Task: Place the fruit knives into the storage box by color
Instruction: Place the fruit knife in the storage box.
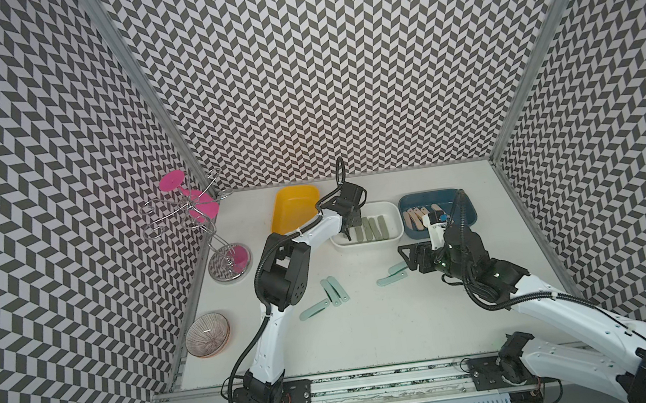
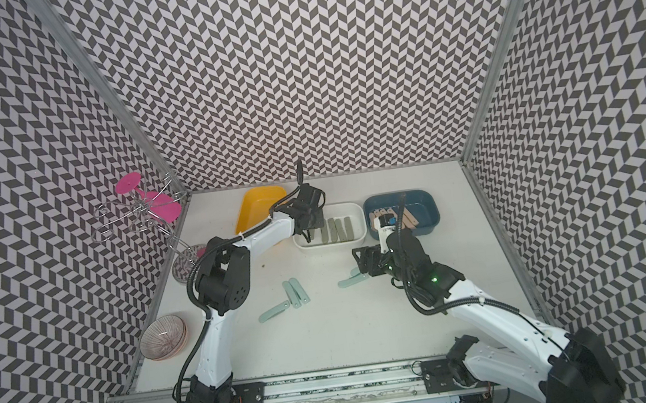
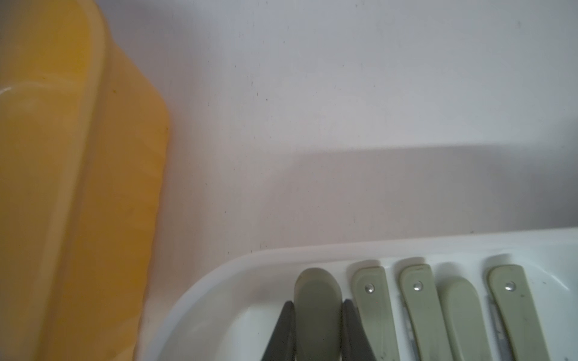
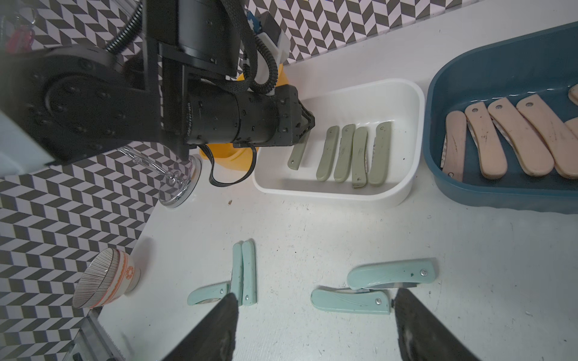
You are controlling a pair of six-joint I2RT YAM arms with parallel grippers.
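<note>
The left gripper [image 1: 347, 234] is pinching one sage knife [image 3: 317, 290] over the 9 o'clock end of the white box [image 4: 406, 125], where four more sage knives [image 4: 344, 153] are lying side by side. At least five pink knives [image 4: 519, 137] are lying in the blue box [image 4: 469, 78], at 3 o'clock from the white one. Five mint ones are lying on the scuffed white table [image 1: 391, 328] — a mint trio [image 4: 248, 272] at 7 o'clock from it, a mint pair [image 4: 391, 276] beneath the right gripper [image 4: 316, 295], its fingers spread. One yellow box [image 1: 292, 206] is sitting at 10 o'clock. Chevron walls [image 1: 317, 65] are enclosing everything.
</note>
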